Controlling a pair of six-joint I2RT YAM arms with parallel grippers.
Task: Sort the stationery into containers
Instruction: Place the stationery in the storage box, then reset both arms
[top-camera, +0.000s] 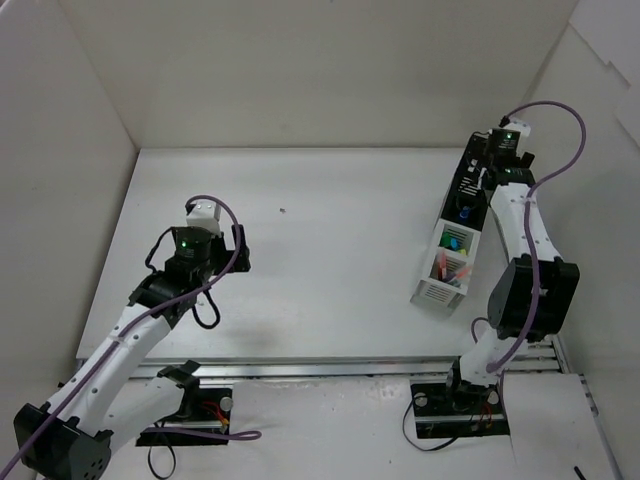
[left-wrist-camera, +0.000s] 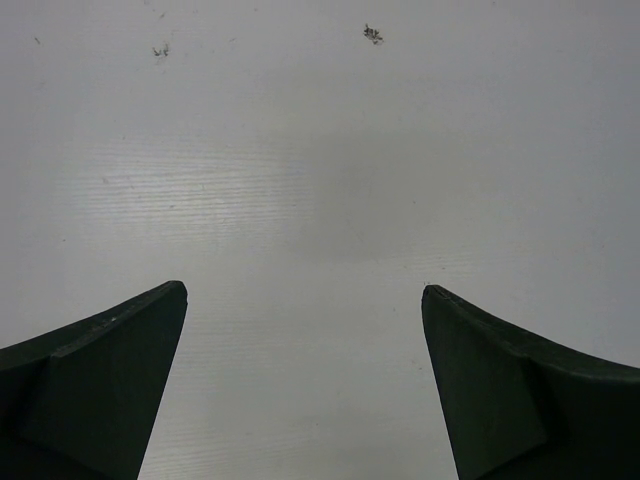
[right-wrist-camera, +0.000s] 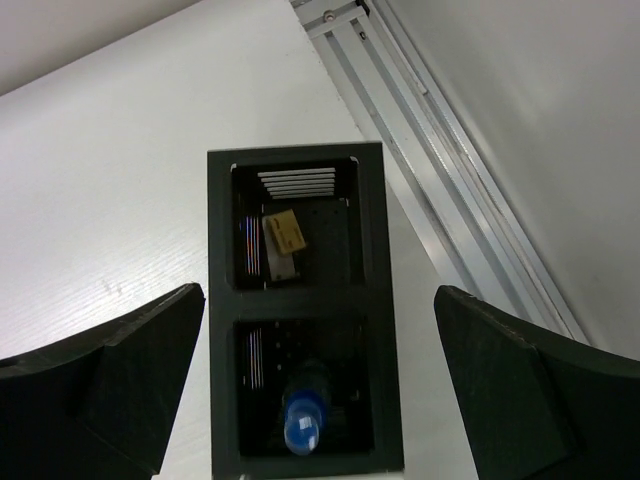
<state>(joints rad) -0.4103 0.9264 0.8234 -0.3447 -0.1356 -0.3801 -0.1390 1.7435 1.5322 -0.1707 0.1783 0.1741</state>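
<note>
The organizer (top-camera: 448, 235) stands at the right of the table, black section far, two white sections near. The white sections hold highlighters (top-camera: 455, 241) and orange and pink pens (top-camera: 452, 270). In the right wrist view the black section (right-wrist-camera: 372, 240) shows two compartments: a tan eraser (right-wrist-camera: 285, 229) on a white eraser (right-wrist-camera: 281, 264) in the far one, and a blue-capped glue bottle (right-wrist-camera: 303, 425) in the near one. My right gripper (right-wrist-camera: 318, 291) hangs open and empty above the black section (top-camera: 492, 160). My left gripper (left-wrist-camera: 304, 288) is open and empty over bare table at the left (top-camera: 240, 248).
A small dark speck (top-camera: 283, 210) lies on the table mid-back and shows in the left wrist view (left-wrist-camera: 372, 33). White walls enclose the table on three sides. A metal rail (right-wrist-camera: 430, 130) runs beside the organizer, and another (top-camera: 350, 368) runs along the front edge.
</note>
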